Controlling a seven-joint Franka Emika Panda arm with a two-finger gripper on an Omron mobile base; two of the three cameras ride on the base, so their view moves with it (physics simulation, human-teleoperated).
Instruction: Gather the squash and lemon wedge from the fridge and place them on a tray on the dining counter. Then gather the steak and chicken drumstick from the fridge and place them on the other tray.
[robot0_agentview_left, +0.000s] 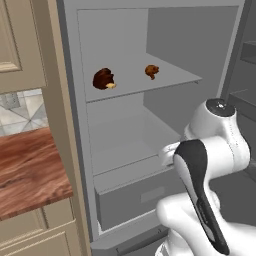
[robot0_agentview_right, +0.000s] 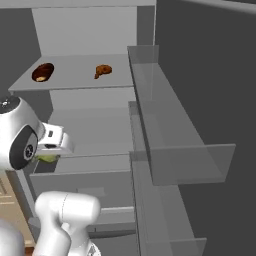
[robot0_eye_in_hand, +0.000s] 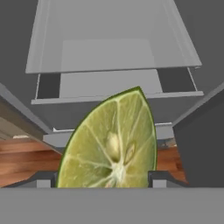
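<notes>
Holding the lemon wedge (robot0_eye_in_hand: 111, 142) between its fingertips (robot0_eye_in_hand: 159, 178), the end effector (robot0_eye_in_hand: 105, 180) hovers before the open fridge (robot0_agentview_left: 165, 105). Step in hand: carrying the wedge out. Next, presumably: drive to the dining tabletop's blue tray and release there.

I see beige panelled cabinet (robot0_agentview_left: 17, 42) at far left of left base view, upper door with raised frame. Below it, tiled backsplash (robot0_agentview_left: 22, 111), pale diamond pattern. Lower cabinet fronts (robot0_agentview_left: 37, 232) beige, beneath wood-grain desk (robot0_agentview_left: 27, 170). Desk top reddish-brown, bare where visible, running up against beige side panel (robot0_agentview_left: 62, 125). In hand view I note strip of wooden floor (robot0_eye_in_hand: 26, 159), reddish-brown, low at left and right.
</notes>
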